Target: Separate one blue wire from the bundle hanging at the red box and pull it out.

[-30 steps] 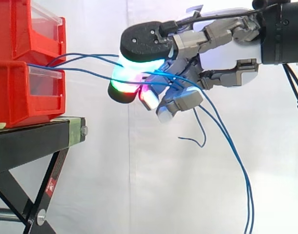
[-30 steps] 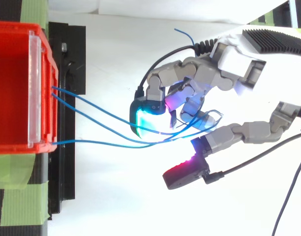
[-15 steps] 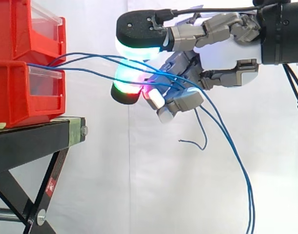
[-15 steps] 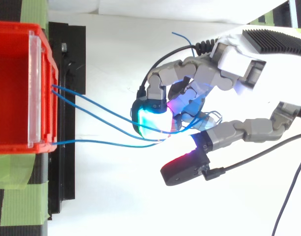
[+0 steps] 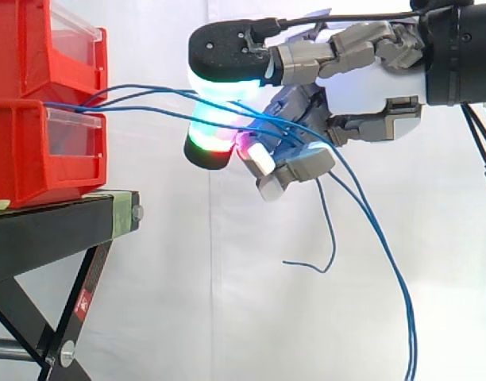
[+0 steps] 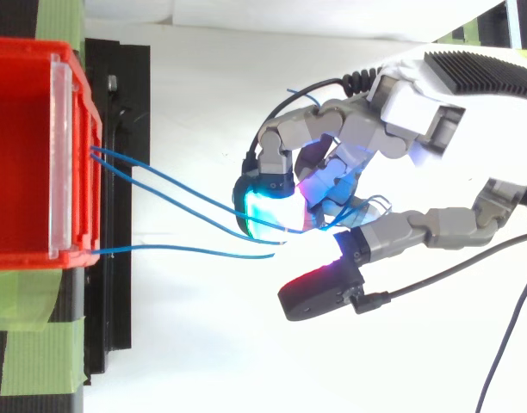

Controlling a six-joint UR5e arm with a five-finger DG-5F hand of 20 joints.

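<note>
Behind everything, a white curtain (image 5: 227,317). At the left of the side view, a black stand (image 5: 52,230) with green tape (image 6: 35,357) on its top, carrying two red bins: upper bin (image 5: 36,48) stacked on lower bin (image 5: 28,151), each with a clear front panel.

Reaching in from the right, level with the bins and well apart from them, the hand (image 5: 370,83). Curled, not spread: fingers bent inward around the blue wires (image 5: 148,114), with a white-and-cyan glowing pad (image 5: 227,79) pressed down on top of a green-and-red glowing pad (image 5: 211,139) and the strands running in between. From above, palm (image 6: 410,112) at the right and a cyan pad (image 6: 268,211) over the spot where the wires meet the fingers; off to the lower side, one finger stretched out, with a red-glowing tip (image 6: 319,292).

Three strands leaving the front of the bins where upper meets lower, spanning the open gap to the hand without touching the stand. From above, two strands starting close together and slanting under the cyan pad, plus a third strand (image 6: 160,247) starting near the bin's other corner and running almost straight towards the same pad. Past the fingers, two long strands (image 5: 402,302) drooping to the bottom edge, and one short loose end (image 5: 326,238) hanging free in a hook shape below the hand.
</note>
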